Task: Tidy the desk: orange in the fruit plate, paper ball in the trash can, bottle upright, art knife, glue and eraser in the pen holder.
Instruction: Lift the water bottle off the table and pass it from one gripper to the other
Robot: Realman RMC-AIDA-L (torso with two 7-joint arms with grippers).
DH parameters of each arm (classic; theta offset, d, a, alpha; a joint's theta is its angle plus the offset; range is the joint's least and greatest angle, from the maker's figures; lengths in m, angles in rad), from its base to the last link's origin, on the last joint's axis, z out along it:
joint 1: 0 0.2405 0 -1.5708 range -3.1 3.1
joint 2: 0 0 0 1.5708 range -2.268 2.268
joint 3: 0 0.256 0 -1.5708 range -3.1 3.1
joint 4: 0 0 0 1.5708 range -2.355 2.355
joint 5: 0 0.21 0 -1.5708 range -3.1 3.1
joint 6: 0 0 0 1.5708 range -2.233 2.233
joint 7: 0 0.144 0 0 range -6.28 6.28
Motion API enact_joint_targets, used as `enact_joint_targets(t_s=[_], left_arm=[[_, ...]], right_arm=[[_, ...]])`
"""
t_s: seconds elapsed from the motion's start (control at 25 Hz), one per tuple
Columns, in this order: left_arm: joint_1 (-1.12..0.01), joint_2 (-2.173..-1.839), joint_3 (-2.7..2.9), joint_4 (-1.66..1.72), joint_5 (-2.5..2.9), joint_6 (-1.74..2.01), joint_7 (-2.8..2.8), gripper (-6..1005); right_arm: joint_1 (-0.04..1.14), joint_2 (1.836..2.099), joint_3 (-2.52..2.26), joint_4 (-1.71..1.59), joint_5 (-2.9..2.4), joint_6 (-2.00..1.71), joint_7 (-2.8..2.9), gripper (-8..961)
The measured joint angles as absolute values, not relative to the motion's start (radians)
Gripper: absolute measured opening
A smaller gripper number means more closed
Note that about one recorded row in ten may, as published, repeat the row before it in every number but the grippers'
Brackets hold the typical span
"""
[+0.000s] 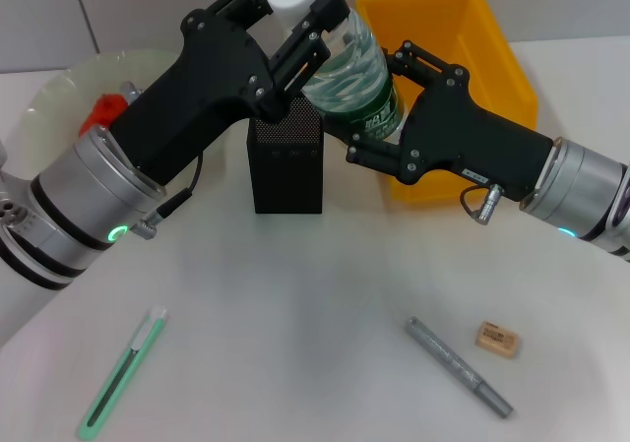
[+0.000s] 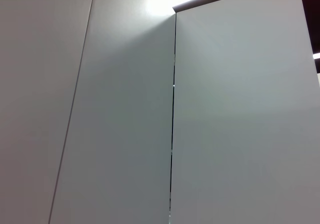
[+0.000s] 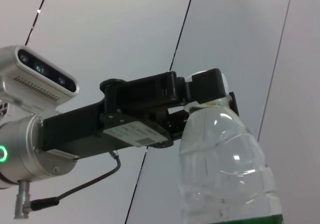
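Note:
A clear bottle [image 1: 352, 68] with a green label and white cap is held off the desk, tilted, above the black mesh pen holder [image 1: 285, 166]. My left gripper [image 1: 295, 14] is shut on its neck just under the cap. My right gripper [image 1: 375, 105] is shut around its labelled body. The right wrist view shows the bottle [image 3: 225, 164] with the left gripper [image 3: 200, 97] clamped at its neck. On the desk lie the green art knife [image 1: 123, 373], the grey glue stick [image 1: 458, 366] and the tan eraser [image 1: 497, 339]. The paper ball is out of view.
A yellow bin [image 1: 492, 38] stands at the back right, behind my right arm. The pale fruit plate [image 1: 54, 93] sits at the back left with a red-orange object [image 1: 98, 114] in it, partly hidden by my left arm. The left wrist view shows only wall panels.

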State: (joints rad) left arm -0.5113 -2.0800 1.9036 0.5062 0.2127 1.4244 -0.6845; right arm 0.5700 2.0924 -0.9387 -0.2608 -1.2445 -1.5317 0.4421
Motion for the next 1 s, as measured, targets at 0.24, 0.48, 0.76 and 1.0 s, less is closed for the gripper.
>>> enact_joint_targets(t_s=[0.24, 0.48, 0.76, 1.0], left_arm=[[-0.511, -2.080, 1.904, 0.506, 0.213, 1.424, -0.683, 433], [-0.511, -2.080, 1.904, 0.506, 0.214, 1.424, -0.683, 433], [-0.511, -2.080, 1.904, 0.506, 0.217, 1.423, -0.683, 432], [-0.512, -2.080, 1.904, 0.506, 0.217, 1.423, -0.683, 432]], right_arm=[[0.571, 2.092, -0.939, -0.261, -1.246, -1.531, 0.439, 758], [0.571, 2.092, -0.939, -0.261, -1.248, -1.531, 0.442, 761], [0.573, 2.092, -0.977, -0.260, -1.244, -1.531, 0.443, 764], [0.571, 2.092, -0.973, -0.259, -1.242, -1.532, 0.446, 767]])
